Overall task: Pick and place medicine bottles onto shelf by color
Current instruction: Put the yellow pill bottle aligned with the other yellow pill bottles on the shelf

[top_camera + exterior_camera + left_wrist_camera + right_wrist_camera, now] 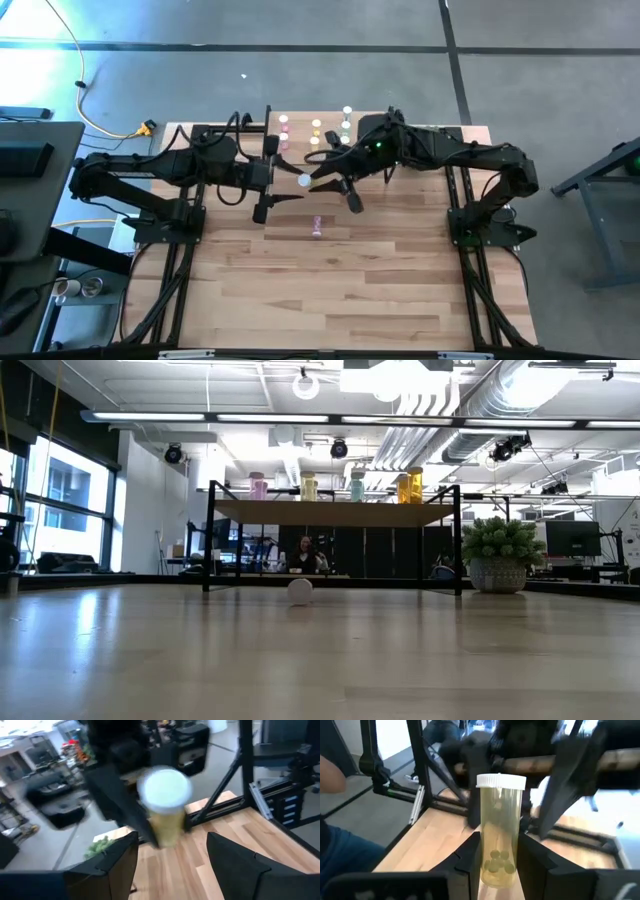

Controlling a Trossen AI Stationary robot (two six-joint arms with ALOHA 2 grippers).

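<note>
Wooden table [330, 290] under a shelf [335, 512] (rows of bottles [258, 485] on top), one pink bottle [317, 226] lying flat.

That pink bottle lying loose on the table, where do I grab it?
Take the pink bottle around the middle of its body, coming straight down from above. It lies on its side, white cap toward the table's front, so close the fingers across its round sides. The left hand is open; the right hand holds a yellow bottle.
</note>
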